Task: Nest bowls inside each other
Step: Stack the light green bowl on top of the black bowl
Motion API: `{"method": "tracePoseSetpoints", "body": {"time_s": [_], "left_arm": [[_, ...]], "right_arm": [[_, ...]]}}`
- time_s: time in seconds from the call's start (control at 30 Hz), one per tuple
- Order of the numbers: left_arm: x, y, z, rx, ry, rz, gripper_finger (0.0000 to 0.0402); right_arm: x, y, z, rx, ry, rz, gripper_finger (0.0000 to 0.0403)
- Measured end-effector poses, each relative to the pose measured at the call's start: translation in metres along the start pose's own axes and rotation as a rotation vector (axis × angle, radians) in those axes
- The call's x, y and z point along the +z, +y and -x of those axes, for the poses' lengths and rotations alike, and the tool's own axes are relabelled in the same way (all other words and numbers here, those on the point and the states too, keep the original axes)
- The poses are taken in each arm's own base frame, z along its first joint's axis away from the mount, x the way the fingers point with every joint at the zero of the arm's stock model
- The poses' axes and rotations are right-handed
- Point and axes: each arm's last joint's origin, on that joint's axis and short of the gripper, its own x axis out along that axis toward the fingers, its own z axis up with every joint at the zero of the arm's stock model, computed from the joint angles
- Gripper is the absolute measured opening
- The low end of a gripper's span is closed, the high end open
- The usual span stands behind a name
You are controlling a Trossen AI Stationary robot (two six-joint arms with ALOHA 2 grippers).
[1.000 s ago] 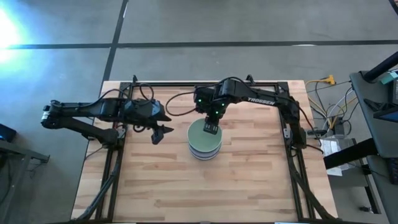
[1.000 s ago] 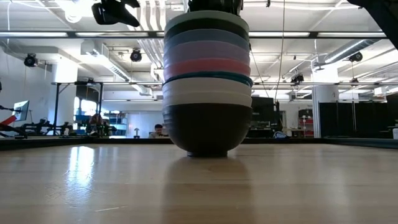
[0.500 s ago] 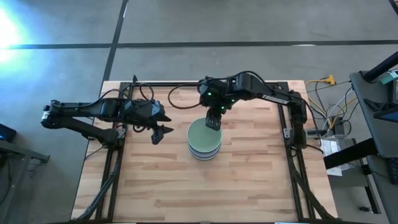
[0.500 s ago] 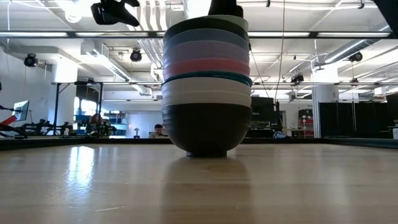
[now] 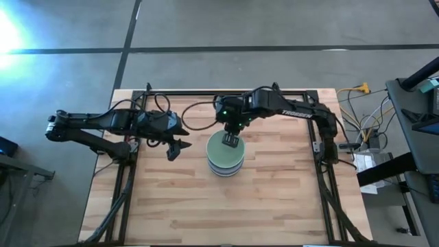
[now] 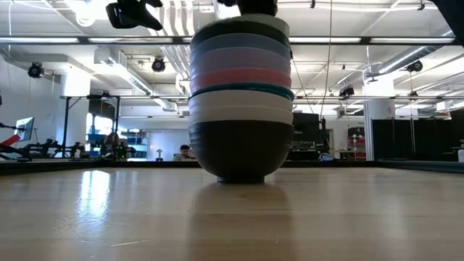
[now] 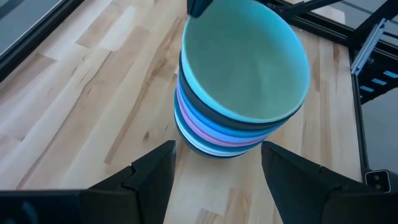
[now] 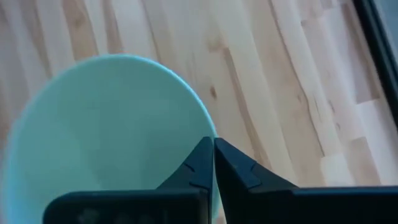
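Bowls (image 5: 226,156) stacked mid-table, right gripper (image 5: 232,142) closed, empty, above rim, left gripper (image 5: 173,149) part open, aside

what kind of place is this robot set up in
Probably a robotics lab or workshop in an industrial hall. The low view shows exposed ceiling ducts and strip lights, with people at workstations behind the wooden table; the high view shows a concrete floor.

the bowls (image 5: 226,156) stand nested in one stack near the middle of the table (image 5: 274,199), each set inside the one below. the right gripper (image 5: 232,141) is over the far rim of the top bowl (image 7: 245,59) (contact can't be told). the left gripper (image 5: 175,148) is to the stack's left, apart from it, above the table's left part.
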Motion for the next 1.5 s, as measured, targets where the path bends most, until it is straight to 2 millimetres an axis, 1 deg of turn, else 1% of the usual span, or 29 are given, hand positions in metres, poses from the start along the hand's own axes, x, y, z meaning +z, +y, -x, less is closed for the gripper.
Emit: {"method": "tracePoseSetpoints", "body": {"time_s": [0.13, 0.23, 0.3, 0.4, 0.53, 0.6, 0.7, 0.77, 0.87, 1.0, 1.17, 1.4, 1.5], "left_arm": [[0.0, 0.0, 0.001, -0.001, -0.002, 0.001, 0.0221], [0.0, 0.0, 0.001, -0.002, -0.003, 0.002, 0.0221], [0.0, 0.0, 0.002, -0.003, -0.004, 0.002, 0.0221], [0.0, 0.0, 0.002, -0.003, -0.004, 0.003, 0.0221], [0.0, 0.0, 0.002, -0.003, -0.004, 0.002, 0.0221], [0.0, 0.0, 0.001, -0.002, -0.003, -0.003, 0.0221], [0.0, 0.0, 0.001, 0.003, -0.004, -0.02, 0.0221], [0.0, 0.0, 0.001, 0.005, -0.004, -0.021, 0.0221], [0.0, 0.0, 0.001, 0.008, -0.006, -0.029, 0.0221], [0.0, 0.0, 0.0, 0.01, -0.004, -0.05, 0.0221], [0.0, 0.0, 0.0, 0.011, -0.005, -0.048, 0.0221], [0.001, 0.0, 0.001, 0.001, -0.014, -0.037, 0.0221], [0.001, 0.0, 0.001, 0.0, -0.015, -0.023, 0.0221]], "right_arm": [[-0.005, 0.002, -0.014, -0.009, 0.047, 0.006, 0.0009], [-0.007, 0.004, -0.015, -0.052, 0.047, 0.006, 0.0009], [-0.008, 0.005, -0.007, -0.068, 0.025, -0.002, 0.0009], [-0.011, 0.01, 0.014, -0.059, -0.036, -0.011, 0.0009], [-0.021, 0.026, 0.041, -0.01, -0.145, -0.002, 0.0009], [-0.028, 0.037, 0.048, 0.031, -0.223, -0.002, 0.0009], [-0.046, 0.053, 0.053, 0.105, -0.338, -0.008, 0.0009], [-0.061, 0.061, 0.051, 0.164, -0.419, -0.029, 0.0009], [-0.082, 0.071, 0.038, 0.255, -0.54, -0.063, 0.0009], [-0.1, 0.078, 0.018, 0.343, -0.673, -0.091, 0.0009], [-0.113, 0.08, -0.008, 0.358, -0.625, -0.156, 0.0009], [-0.125, 0.081, -0.023, 0.341, -0.574, -0.179, 0.0009], [-0.127, 0.082, -0.025, 0.342, -0.564, -0.189, 0.0009]]}}
